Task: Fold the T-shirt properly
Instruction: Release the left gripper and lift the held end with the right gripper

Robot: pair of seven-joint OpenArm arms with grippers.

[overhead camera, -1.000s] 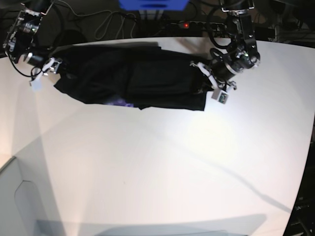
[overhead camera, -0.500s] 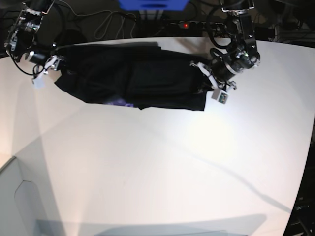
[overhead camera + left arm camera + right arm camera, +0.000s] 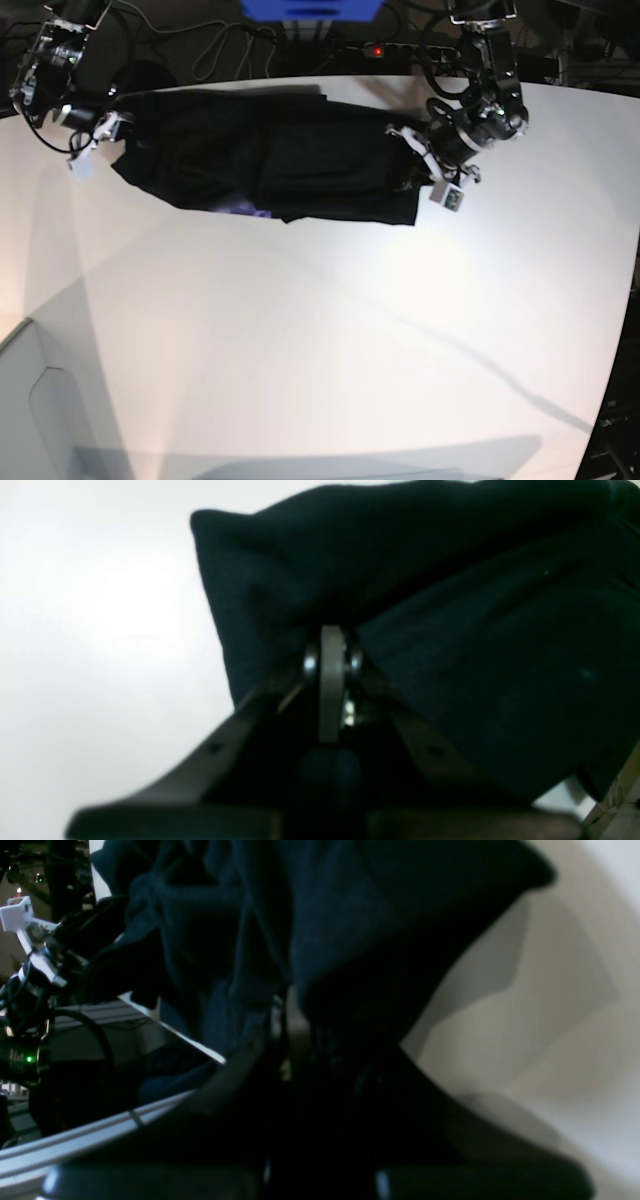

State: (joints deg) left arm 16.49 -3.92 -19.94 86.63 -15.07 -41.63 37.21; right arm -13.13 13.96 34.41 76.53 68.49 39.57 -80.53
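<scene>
The black T-shirt (image 3: 270, 155) lies stretched across the far part of the white table (image 3: 320, 340), a purplish patch (image 3: 245, 207) showing at its near edge. My left gripper (image 3: 418, 160) is shut on the shirt's right end; in the left wrist view the fingers (image 3: 331, 665) pinch the dark cloth (image 3: 450, 605). My right gripper (image 3: 108, 135) is closing on the shirt's left end; in the right wrist view the cloth (image 3: 320, 925) hangs bunched over the jaws.
A power strip with a red light (image 3: 375, 49), cables and a blue box (image 3: 310, 10) stand behind the table's far edge. A grey box edge (image 3: 30, 400) is at the near left corner.
My right gripper has closed most of the way on the shirt's left end. The left gripper has held still.
</scene>
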